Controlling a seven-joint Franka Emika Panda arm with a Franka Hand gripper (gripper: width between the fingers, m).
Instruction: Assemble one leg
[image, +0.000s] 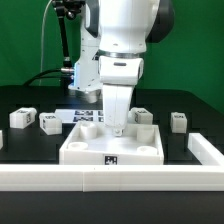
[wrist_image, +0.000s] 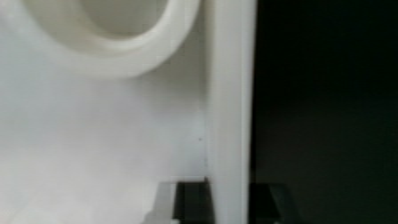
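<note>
The large white square panel (image: 88, 143) lies flat in the middle of the table. My gripper (image: 117, 128) reaches straight down onto its far edge. In the wrist view my gripper (wrist_image: 231, 190) has one dark finger (wrist_image: 192, 205) on each side of the panel's thin edge wall (wrist_image: 231, 100), touching it. A round recess (wrist_image: 107, 30) in the panel shows beside the edge. Several small white legs with marker tags lie loose: three on the exterior view's left (image: 22, 117) (image: 50, 122) and two on its right (image: 143, 115) (image: 178, 121). None is held.
The marker board (image: 88, 117) lies behind the panel. A white rail (image: 110, 180) runs along the table's front and turns back on the exterior view's right (image: 205, 148). The table is black.
</note>
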